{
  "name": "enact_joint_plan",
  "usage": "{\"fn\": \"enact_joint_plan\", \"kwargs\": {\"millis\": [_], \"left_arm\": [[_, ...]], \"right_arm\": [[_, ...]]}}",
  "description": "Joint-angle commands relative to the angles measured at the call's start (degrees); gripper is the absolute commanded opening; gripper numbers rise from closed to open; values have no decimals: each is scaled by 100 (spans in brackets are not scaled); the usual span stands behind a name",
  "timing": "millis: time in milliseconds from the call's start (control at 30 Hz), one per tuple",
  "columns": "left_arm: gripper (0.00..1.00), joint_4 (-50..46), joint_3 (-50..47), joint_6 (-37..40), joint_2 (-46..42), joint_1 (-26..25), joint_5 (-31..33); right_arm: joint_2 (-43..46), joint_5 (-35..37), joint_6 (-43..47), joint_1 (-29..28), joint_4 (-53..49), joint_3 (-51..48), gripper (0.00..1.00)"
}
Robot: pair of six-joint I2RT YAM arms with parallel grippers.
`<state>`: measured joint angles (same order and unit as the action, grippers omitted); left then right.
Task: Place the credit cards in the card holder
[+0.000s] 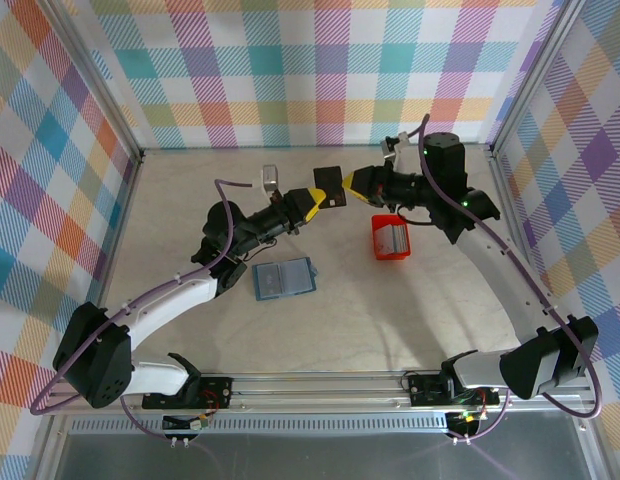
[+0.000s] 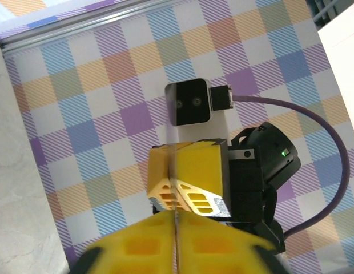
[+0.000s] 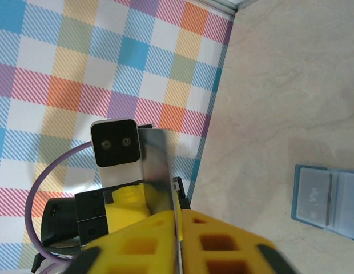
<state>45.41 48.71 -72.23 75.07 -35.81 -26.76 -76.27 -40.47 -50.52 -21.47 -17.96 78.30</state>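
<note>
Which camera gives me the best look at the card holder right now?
Top external: the card holder lies open and whole on the table. The right wrist view cuts it off at the frame's right edge, showing one end.

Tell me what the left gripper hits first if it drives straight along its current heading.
The right gripper. The two point nose to nose, both sets of jaws on one credit card between them. Going on would likely run the left gripper straight into it.
</note>
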Motion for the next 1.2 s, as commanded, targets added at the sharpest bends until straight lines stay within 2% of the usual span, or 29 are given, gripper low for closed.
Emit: {"fn": "enact_joint_plan", "kwargs": {"millis": [0,67,167,300,600,867,1067,1133,1167], "left_arm": [[0,339,80,5,-105,-31,-83],[0,-17,79,200,-293,-31,-7],[0,-461,158,434,-480,-31,13],[0,-482,187,455,-510,-29,-13],[0,-393,116,394,-581,-31,-4],[0,-368,17,315,-561,-31,-22],[0,-592,24,375,-563,-31,-70],[6,-634,6,370,-562,-23,-92],[13,-692,-1,389,-577,-7,-92]], "right_arm": [[174,-178,8,-32,232,-98,34],[272,-215,131,-23,211,-155,48],[347,-524,259,-23,202,-216,49],[448,-958,221,-23,461,-410,42],[421,-1380,-88,-32,1038,-663,29],[284,-1486,-110,-25,1119,-701,9],[140,-1667,-238,-29,1428,-822,7],[100,-1741,-186,-31,1497,-836,1],[87,-1736,-139,-32,1477,-854,0]]}}
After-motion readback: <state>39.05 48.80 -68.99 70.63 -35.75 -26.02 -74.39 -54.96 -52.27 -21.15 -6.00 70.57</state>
